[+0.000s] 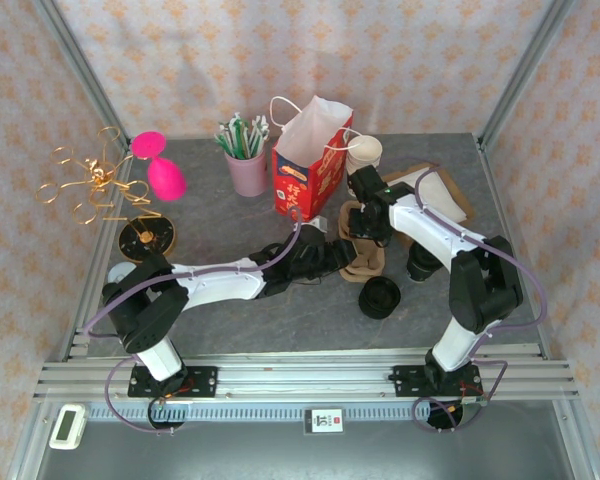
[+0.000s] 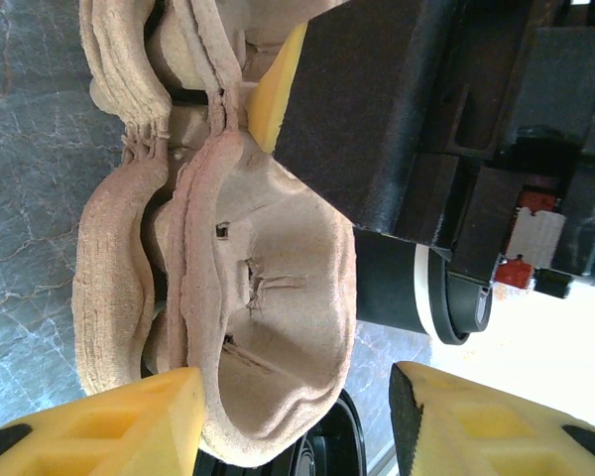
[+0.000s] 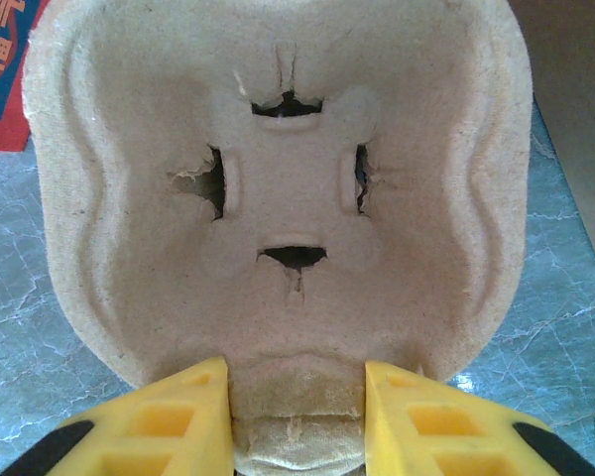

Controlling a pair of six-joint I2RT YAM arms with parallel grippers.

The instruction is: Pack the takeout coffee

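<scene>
Because the pulp cup carrier (image 3: 129,198) must go into the red paper bag (image 1: 310,160) as one piece, we read the two-arm hold as a way to steady it. It sits just in front of the bag, between both claws; whether it rests on the bench (image 1: 230,310) we cannot tell. The right claw (image 3: 296,377) is closed on the tab at the carrier's rim, with pulp pinched between both yellow fingers. The left claw (image 2: 297,382) stands about half open around one cup pocket. One finger touches the pocket wall and the other is clear of it, so we judge there is no firm grip there. The right wrist view gives the pinch and the pocket's torn slits. The left wrist view gives the carrier edge-on and that gap. The top view places everything against the bag, with a black lid (image 1: 380,297) farther from the bag than the carrier.
</scene>
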